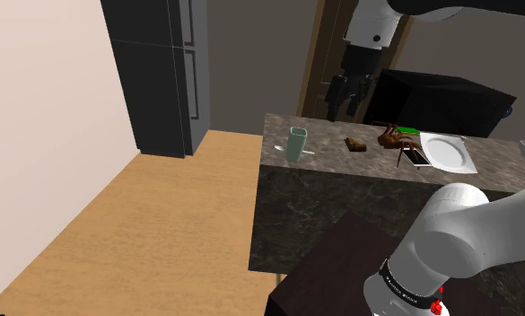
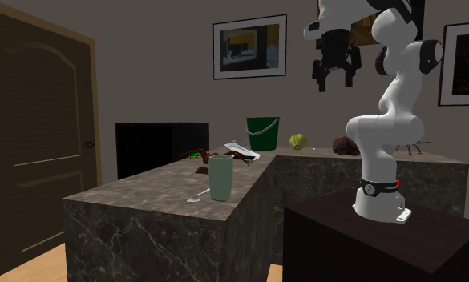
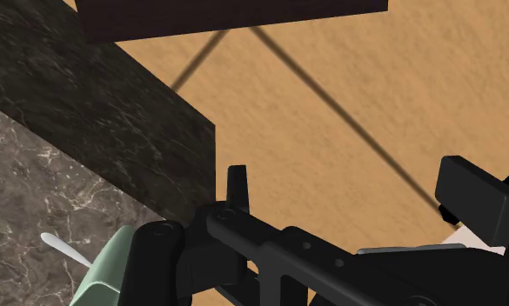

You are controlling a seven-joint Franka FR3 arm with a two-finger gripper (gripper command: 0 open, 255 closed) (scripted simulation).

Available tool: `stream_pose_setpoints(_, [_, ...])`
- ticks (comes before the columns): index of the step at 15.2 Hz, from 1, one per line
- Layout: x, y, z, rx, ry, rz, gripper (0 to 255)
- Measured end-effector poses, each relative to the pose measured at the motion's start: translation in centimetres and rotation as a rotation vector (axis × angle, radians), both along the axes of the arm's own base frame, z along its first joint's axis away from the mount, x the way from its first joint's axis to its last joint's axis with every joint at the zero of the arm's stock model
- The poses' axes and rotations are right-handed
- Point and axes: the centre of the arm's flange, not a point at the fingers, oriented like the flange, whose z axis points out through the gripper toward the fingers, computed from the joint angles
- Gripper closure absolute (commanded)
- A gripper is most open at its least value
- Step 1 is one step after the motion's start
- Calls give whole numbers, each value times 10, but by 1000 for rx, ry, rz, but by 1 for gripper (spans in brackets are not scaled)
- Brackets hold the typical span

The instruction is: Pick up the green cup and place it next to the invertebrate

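A pale green cup (image 1: 295, 144) stands upright near the end of the dark marble counter (image 1: 327, 160) toward the shoulder view's left, with a white spoon (image 1: 281, 148) lying beside it. A brown spider-like invertebrate (image 1: 395, 136) sits further along the counter, near a white plate (image 1: 447, 151). My gripper (image 1: 342, 112) hangs open high above the counter, between cup and spider and behind them, holding nothing. In the second exterior view the cup (image 2: 220, 178) is well below the gripper (image 2: 335, 80). The wrist view catches the cup's rim (image 3: 100, 276) beside the gripper (image 3: 352, 187).
A small brown object (image 1: 355, 144) and a flat phone-like item (image 1: 415, 157) lie between cup and plate. A green bucket (image 2: 263, 133), a yellow-green fruit (image 2: 297, 141) and a brown lump (image 2: 345, 145) stand on the far counter. A dark cabinet (image 1: 157, 72) rises across the wooden floor (image 1: 144, 224).
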Motion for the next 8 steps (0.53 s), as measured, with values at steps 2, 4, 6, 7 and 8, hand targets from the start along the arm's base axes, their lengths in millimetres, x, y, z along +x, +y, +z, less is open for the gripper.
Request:
stream_pose_setpoints(2, [3,-4,-3,0,0,-2,0])
stream_pose_setpoints(4, [16,-18,-14,-1,1,-9,0])
stream_pose_setpoints(6, [31,-32,-26,-3,1,-18,0])
stream_pose_setpoints(7, [39,-40,-33,-3,0,-22,0])
stream_pose_setpoints(8, [51,-48,-41,-4,0,-26,0])
